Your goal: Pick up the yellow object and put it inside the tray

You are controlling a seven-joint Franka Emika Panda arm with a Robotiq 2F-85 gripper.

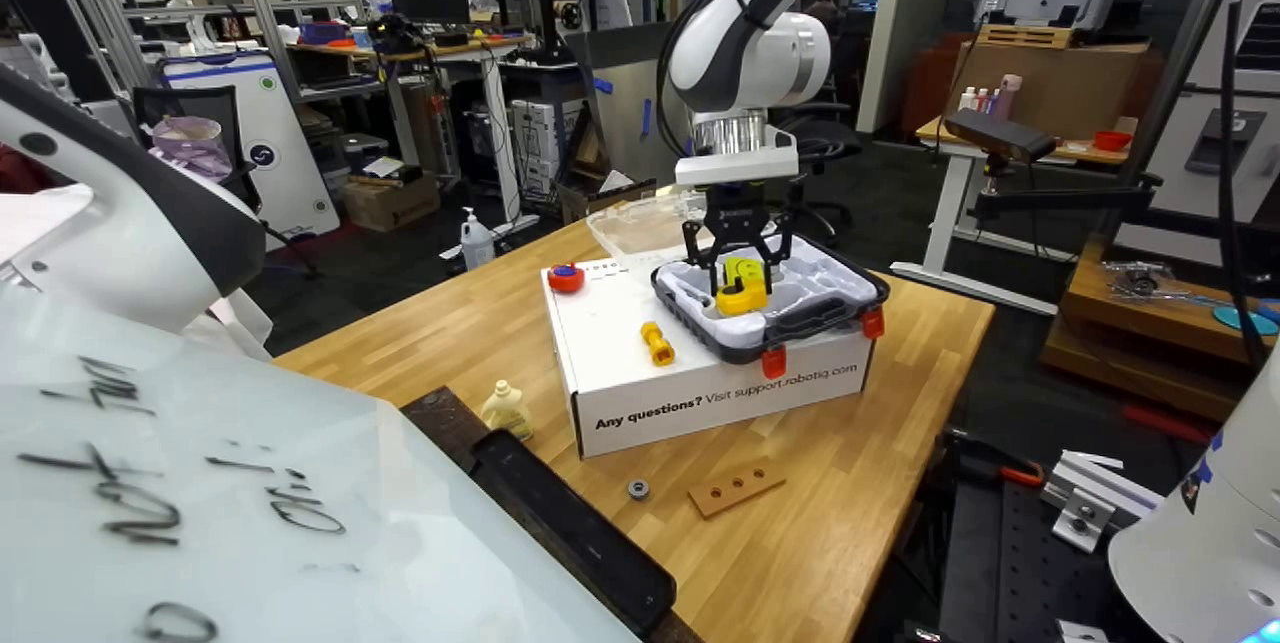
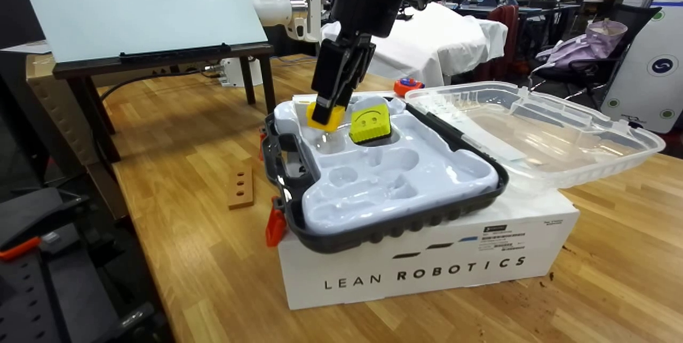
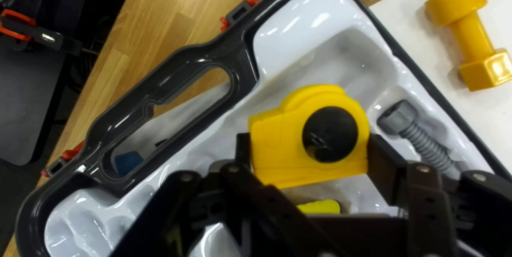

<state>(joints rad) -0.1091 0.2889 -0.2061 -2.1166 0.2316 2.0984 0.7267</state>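
Yellow object (image 3: 296,141) clamped between fingers (image 3: 384,165) of tool (image 3: 310,153), over tray (image 2: 427,188).

Item: in an exterior view, a raised lens looks down past a whiteboard (image 1: 300,483) in the near left foreground, across the table (image 1: 470,323), toward the white box (image 1: 610,333) and the tray (image 1: 820,273) at middle range. Item: in an exterior view, a close lens faces the box's "LEAN ROBOTICS" side (image 2: 427,271) at a downward slant, whiteboard behind. Item: wrist view, closest, aims down past the gripper (image 3: 309,149) (it enters from the lower edge) at part of the tray. Common to both exterior views: whiteboard, box, table. Common to all three: tray, wooden strip (image 1: 735,493).
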